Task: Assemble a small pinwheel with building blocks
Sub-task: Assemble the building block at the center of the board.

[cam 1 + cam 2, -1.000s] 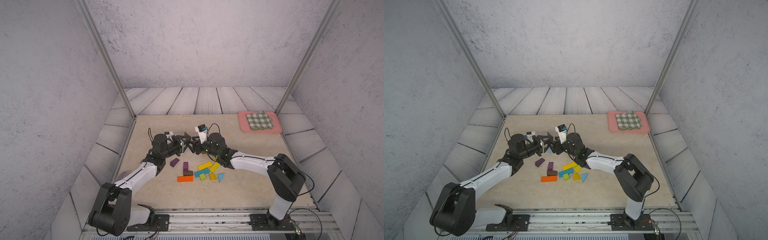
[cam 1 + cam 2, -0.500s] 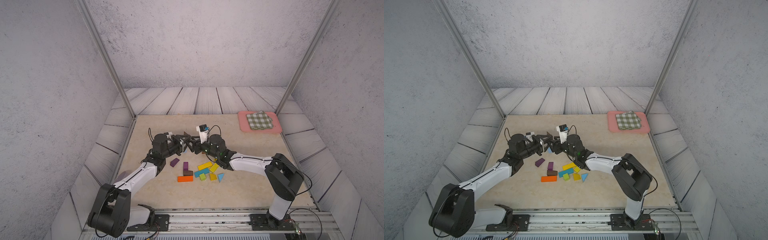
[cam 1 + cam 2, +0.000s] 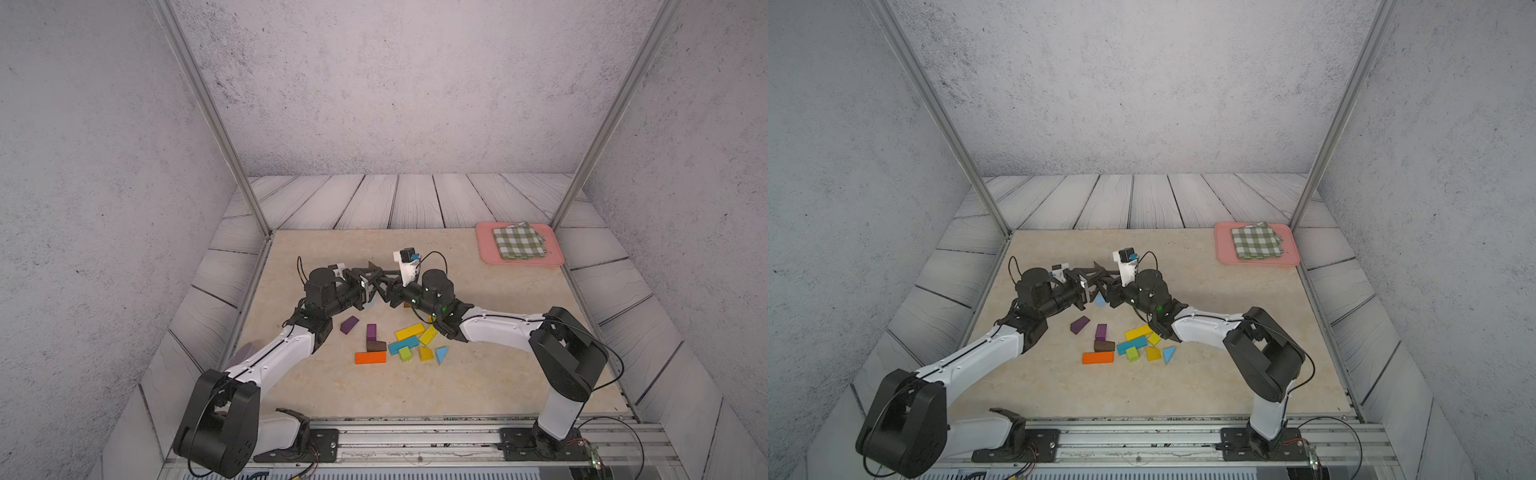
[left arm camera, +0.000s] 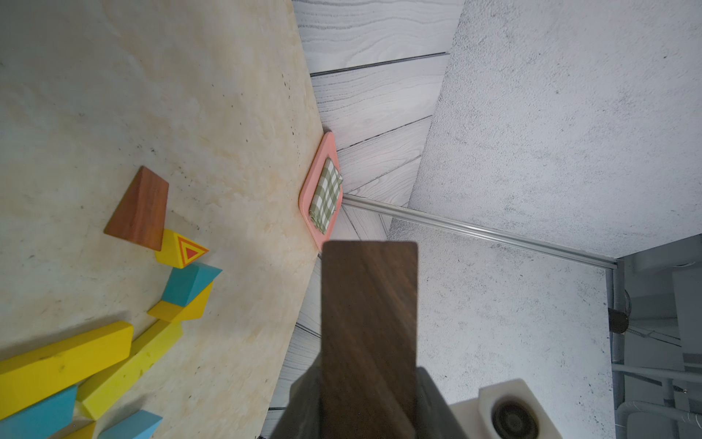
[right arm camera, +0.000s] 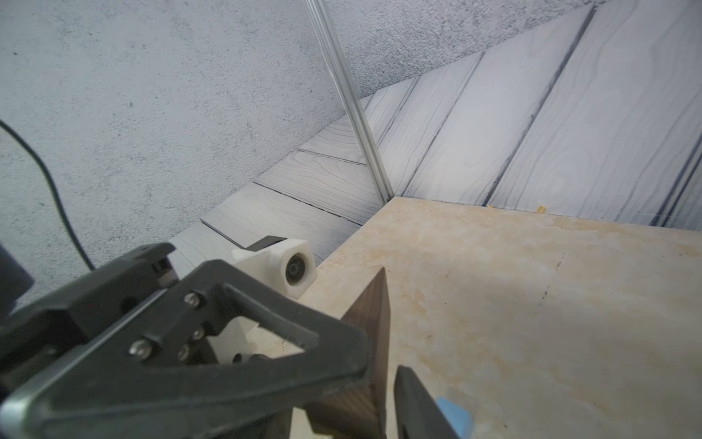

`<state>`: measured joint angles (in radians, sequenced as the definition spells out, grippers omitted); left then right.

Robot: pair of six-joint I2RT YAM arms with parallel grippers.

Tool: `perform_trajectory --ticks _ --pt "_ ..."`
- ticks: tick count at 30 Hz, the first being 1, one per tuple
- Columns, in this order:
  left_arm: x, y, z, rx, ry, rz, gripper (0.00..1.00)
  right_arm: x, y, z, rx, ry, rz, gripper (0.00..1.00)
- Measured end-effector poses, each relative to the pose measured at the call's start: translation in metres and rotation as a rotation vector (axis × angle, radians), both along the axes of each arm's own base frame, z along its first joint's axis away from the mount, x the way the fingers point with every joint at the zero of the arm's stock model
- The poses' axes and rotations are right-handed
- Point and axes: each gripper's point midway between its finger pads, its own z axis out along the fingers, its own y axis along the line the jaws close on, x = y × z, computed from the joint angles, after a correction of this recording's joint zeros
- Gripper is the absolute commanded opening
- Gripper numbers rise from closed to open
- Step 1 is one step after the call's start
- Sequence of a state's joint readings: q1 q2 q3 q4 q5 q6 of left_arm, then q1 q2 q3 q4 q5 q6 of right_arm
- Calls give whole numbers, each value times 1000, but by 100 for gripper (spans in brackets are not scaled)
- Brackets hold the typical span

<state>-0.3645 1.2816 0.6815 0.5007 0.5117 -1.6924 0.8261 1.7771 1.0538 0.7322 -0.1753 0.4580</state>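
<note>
Two white-and-black robot arms reach in from the near edge of a pale stone-look tabletop (image 3: 457, 395) and meet nose to nose above its middle. The left gripper (image 3: 368, 277) holds a dark brown wedge (image 4: 368, 334) off the surface. Its fingers (image 4: 433, 403) are closed on the wedge's sides, and the thin edge points up and away. The right gripper (image 3: 385, 286) is pressed in close against the same piece, with one finger (image 5: 414, 399) just beside it. I cannot tell whether it has a grip of its own, but this looks like a handover or a regrip in mid-air. Directly below the two grippers lies a light-blue piece (image 3: 1099, 299). The other building blocks (image 3: 399, 343) lie nearer the arms' bases in a loose huddle. Among them are a purple wedge (image 3: 349, 324), an orange bar (image 3: 370, 357), a teal bar (image 3: 403, 345), a yellow bar (image 3: 409, 331), a green cube (image 3: 404, 353) and a blue triangle (image 3: 441, 354). None of this forms blades around a centre, so the pinwheel seems barely begun, and nearly every block has yet to be placed. A pink tray (image 3: 555, 253) holding a folded green-checked cloth (image 3: 518, 241) sits in the far right corner, well apart from the blocks.
</note>
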Motion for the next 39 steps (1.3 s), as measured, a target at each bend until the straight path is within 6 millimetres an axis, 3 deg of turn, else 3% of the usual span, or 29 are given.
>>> perform_trajectory --ticks 4,10,13,15,20,27,30,34,36,39 --pt "1 0 -3 5 7 8 26 1 -1 -2 -20 -16 -4 24" --pt "2 -3 -10 12 24 1 37 2 -4 -9 -50 -21 -9 9" --pt "2 -4 -13 12 32 -2 41 2 -5 -12 -62 -24 -9 5" --pt "1 -5 -14 7 40 -12 51 2 -5 -14 -72 -29 -8 4" --pt "-7 -14 -14 0 47 -57 59 4 -9 -19 -87 -30 -14 0" --pt "-9 -12 -16 10 44 -74 87 5 -18 -39 -140 -16 -31 0" --pt "-12 11 -23 51 57 -45 95 3 -33 -62 -216 12 -62 0" --pt "-16 66 -32 165 58 65 96 -6 -54 -88 -305 30 -88 0" --pt "-21 93 -39 257 67 119 96 -8 -58 -95 -322 36 -90 3" --pt "-26 118 -52 382 100 152 96 -9 -55 -100 -297 32 -81 4"
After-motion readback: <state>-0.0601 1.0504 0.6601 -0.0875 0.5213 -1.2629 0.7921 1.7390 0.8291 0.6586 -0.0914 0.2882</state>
